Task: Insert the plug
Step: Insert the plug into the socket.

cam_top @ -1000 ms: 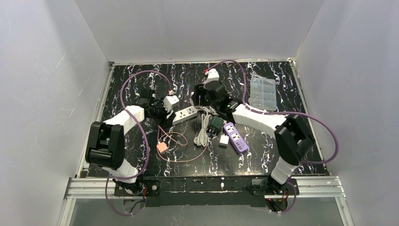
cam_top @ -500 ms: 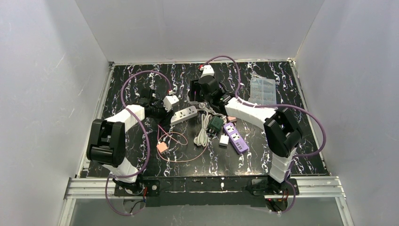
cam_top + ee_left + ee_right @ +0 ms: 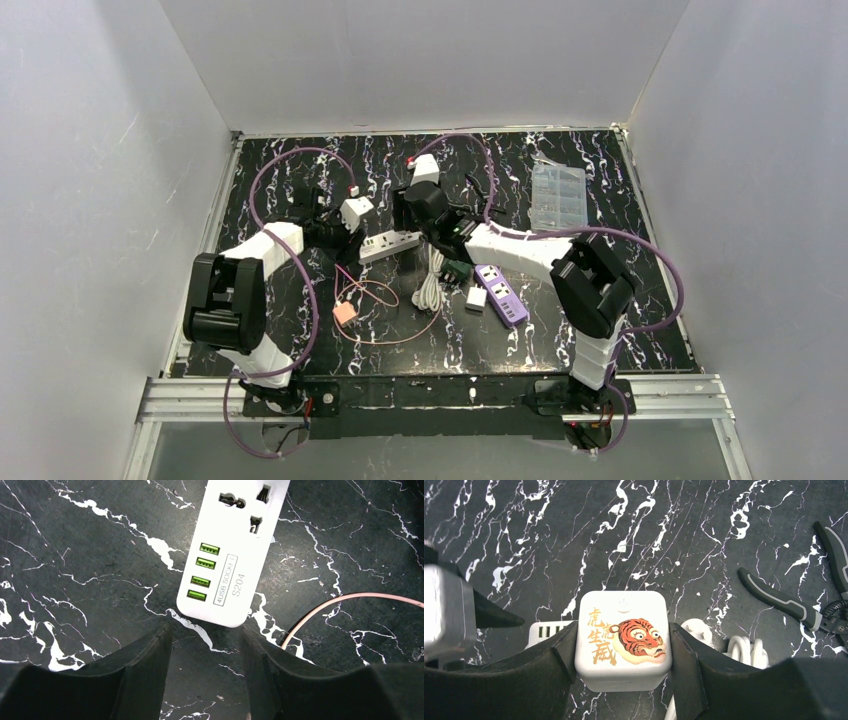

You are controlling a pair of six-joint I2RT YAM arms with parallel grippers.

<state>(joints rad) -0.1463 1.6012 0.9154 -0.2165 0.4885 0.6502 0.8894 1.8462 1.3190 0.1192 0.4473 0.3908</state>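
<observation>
A white power strip [image 3: 234, 555] with green USB ports and a universal socket lies on the black marble table; it also shows in the top view [image 3: 390, 243]. My left gripper [image 3: 205, 647] is open and empty, its fingertips just short of the strip's USB end. In the top view the left gripper [image 3: 343, 230] sits at the strip's left end. My right gripper [image 3: 623, 627] is shut on a white cube plug with a tiger print [image 3: 624, 647]. It holds the plug just above the strip [image 3: 546, 630]. In the top view the right gripper [image 3: 414, 212] is over the strip's right end.
A coiled white cable [image 3: 432, 280], a green adapter [image 3: 458, 268], a small white adapter [image 3: 476, 298] and a purple power strip [image 3: 500, 292] lie right of centre. A pink cable with its plug [image 3: 344, 313] lies in front. Pliers [image 3: 784, 602] and a clear box [image 3: 558, 195] are at the right.
My right arm has moved slightly left with the plug, over the white strip's right end. My left gripper has drawn back slightly to the strip's left end.
</observation>
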